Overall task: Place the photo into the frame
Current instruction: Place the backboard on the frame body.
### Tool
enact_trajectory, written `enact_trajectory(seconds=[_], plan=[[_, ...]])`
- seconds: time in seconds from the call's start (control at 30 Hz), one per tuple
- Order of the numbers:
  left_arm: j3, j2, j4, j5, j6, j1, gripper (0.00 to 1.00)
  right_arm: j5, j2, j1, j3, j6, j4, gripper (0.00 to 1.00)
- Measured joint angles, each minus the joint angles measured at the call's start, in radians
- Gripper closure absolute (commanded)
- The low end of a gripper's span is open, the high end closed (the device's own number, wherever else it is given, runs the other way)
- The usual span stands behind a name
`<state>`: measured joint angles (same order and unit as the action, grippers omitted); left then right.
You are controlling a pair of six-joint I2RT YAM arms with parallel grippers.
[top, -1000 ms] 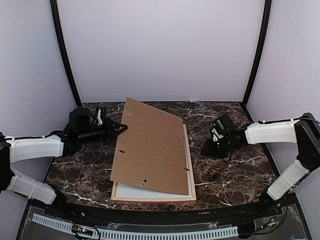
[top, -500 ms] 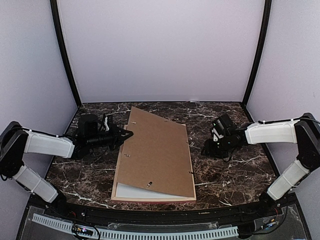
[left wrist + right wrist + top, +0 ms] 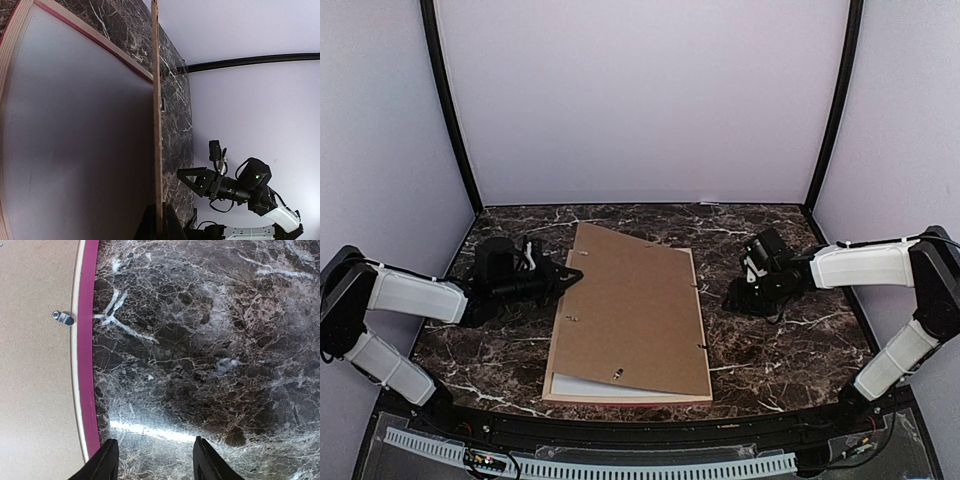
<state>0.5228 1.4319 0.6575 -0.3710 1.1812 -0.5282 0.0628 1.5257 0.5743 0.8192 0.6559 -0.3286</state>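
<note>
At six o'clock the frame (image 3: pixel 630 398) lies flat on the marble bench (image 3: pixel 790 350), its near rail bare, with a strip of white sheet (image 3: pixel 582 384) showing inside it. I cannot tell whether that is the mat or the back of the photo. The photo itself is nowhere in sight; if it is in the frame, it is under the brown backing board (image 3: pixel 630 305).

The board covers most of the frame but sits skewed, its far left corner overhanging the rail and its left edge held up. The left gripper (image 3: pixel 572 277), at nine o'clock, is clamped tight on that edge. The right gripper (image 3: pixel 735 297) hovers at three o'clock with its jaws half apart and empty, just beside the right rail.

This looks like the closing step, seating the board. The next move calls for squaring the board to the rails, then lowering it flat so the small metal tabs (image 3: pixel 63 317) clear the pink edge.

Nothing blocks the way. Toward twelve o'clock there is only bare marble and the pale walls (image 3: pixel 640 100).
</note>
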Motion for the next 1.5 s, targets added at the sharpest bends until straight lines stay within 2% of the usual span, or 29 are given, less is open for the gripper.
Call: enact_trajectory(seconds=[0.9, 1.07, 1.5], plan=[[-0.028, 0.040, 0.022, 0.025, -0.033, 0.000, 0.97, 0.013, 0.010, 0.000, -0.008, 0.000, 0.022, 0.47], [-0.027, 0.056, 0.027, 0.020, -0.036, 0.003, 1.00, 0.015, 0.010, 0.000, -0.008, -0.001, 0.023, 0.48], [0.009, 0.056, -0.025, -0.004, -0.080, 0.025, 1.00, 0.020, 0.019, 0.000, -0.008, -0.005, 0.038, 0.47]])
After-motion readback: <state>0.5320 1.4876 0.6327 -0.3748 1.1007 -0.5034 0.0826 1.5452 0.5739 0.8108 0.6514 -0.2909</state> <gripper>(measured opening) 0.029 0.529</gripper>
